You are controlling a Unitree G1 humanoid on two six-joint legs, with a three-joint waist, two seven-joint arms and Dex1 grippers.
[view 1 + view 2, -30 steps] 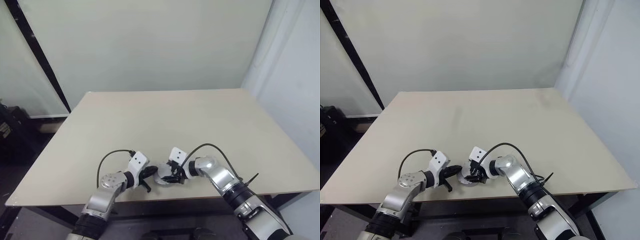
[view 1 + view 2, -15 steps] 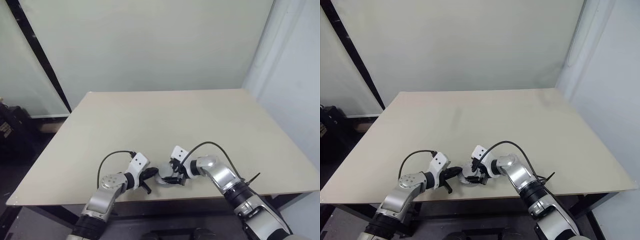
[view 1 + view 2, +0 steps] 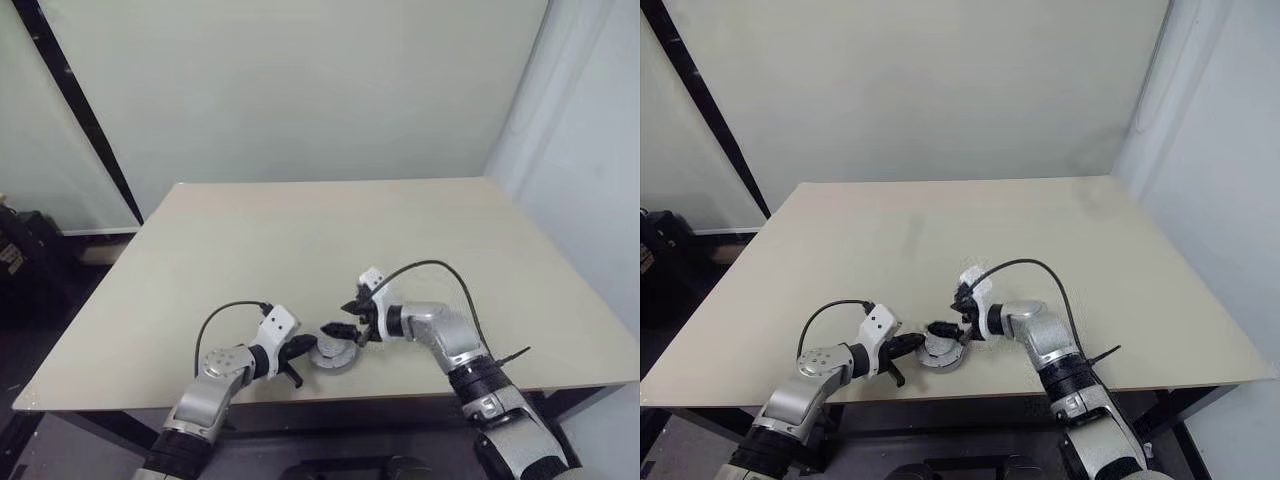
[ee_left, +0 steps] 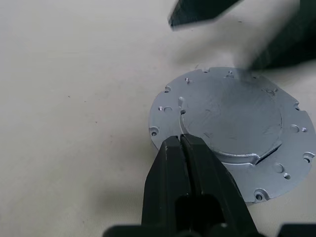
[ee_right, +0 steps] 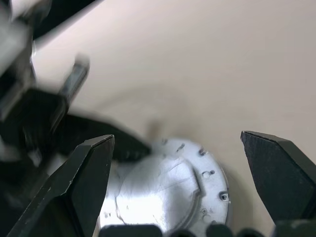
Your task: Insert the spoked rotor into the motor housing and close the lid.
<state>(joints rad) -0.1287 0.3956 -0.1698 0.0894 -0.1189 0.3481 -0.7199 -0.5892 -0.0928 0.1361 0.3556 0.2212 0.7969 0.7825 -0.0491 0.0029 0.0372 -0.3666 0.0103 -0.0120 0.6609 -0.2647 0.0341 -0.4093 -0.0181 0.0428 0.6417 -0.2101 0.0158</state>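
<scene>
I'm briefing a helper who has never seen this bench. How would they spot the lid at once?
Start at the beige table and go to its near edge, between the two grippers. The lid lies flat there, the closed left gripper touching its rim and the open right gripper just above. It is the lone light grey disc, with small holes around its rim.

A plain beige table (image 3: 330, 240) with a smooth matte top stands before a pale wall. Near its front edge, about midway across, a round silver-grey metal lid (image 4: 232, 123) lies flat with its smooth light face up. Small screw holes dot its outer flange, and a raised central plate with a notched edge sits within. Whatever is beneath the lid is hidden.
</scene>
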